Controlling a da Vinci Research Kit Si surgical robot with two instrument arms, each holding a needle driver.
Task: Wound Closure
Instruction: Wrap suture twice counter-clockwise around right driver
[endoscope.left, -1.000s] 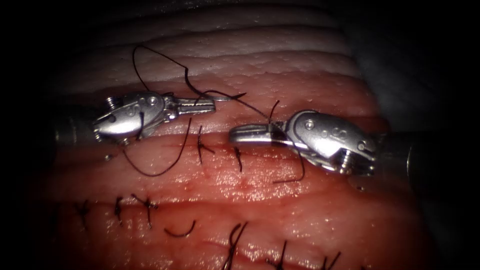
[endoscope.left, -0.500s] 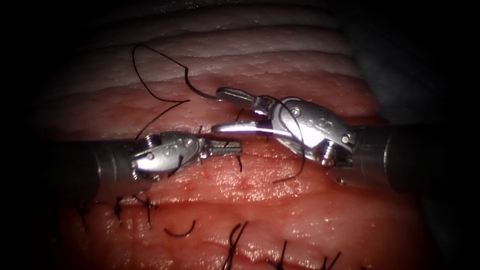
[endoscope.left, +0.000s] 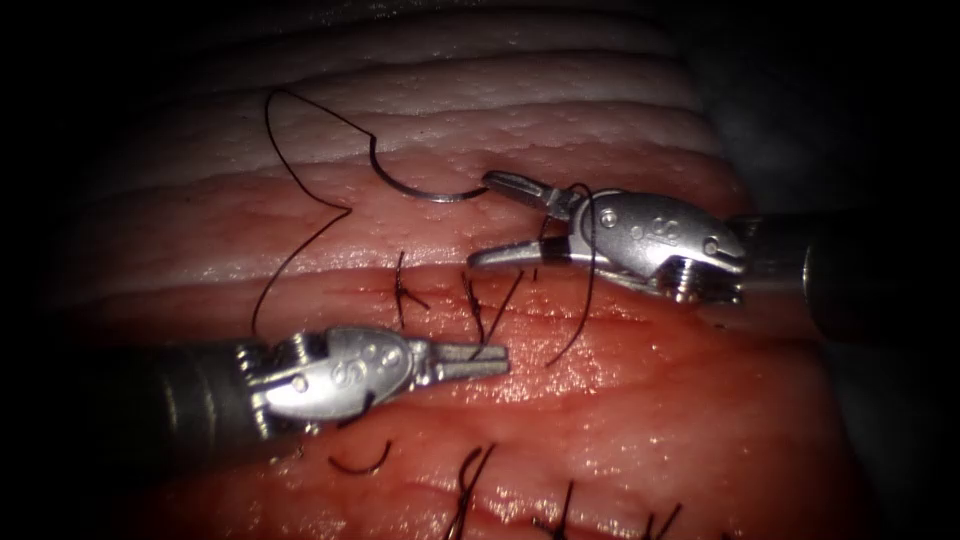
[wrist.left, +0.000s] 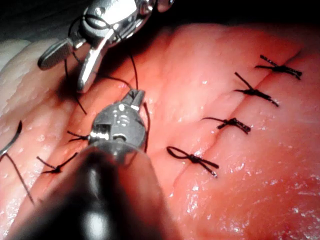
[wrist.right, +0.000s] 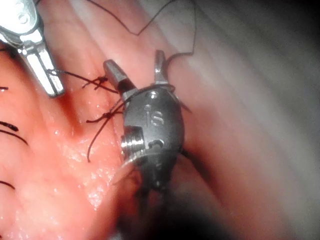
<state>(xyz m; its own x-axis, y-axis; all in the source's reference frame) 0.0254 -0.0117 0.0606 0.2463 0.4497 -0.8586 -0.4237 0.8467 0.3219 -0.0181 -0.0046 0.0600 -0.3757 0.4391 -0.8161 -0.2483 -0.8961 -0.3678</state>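
While the needle (endoscope.left: 432, 193) lies loose on top of the pale tissue (endoscope.left: 560, 110) above the cut, free of both tools, its thread (endoscope.left: 300, 235) loops up and back down to your left tool (endoscope.left: 490, 362). That tool's jaws are clamped on the thread beside the stitches (endoscope.left: 405, 292). Your right tool (endoscope.left: 492, 222) has its jaws spread wide, gripping nothing, with thread draped over its wrist.

Black thread (endoscope.left: 300, 240), pink-red tissue (endoscope.left: 650, 400), silver needle (endoscope.left: 430, 193)
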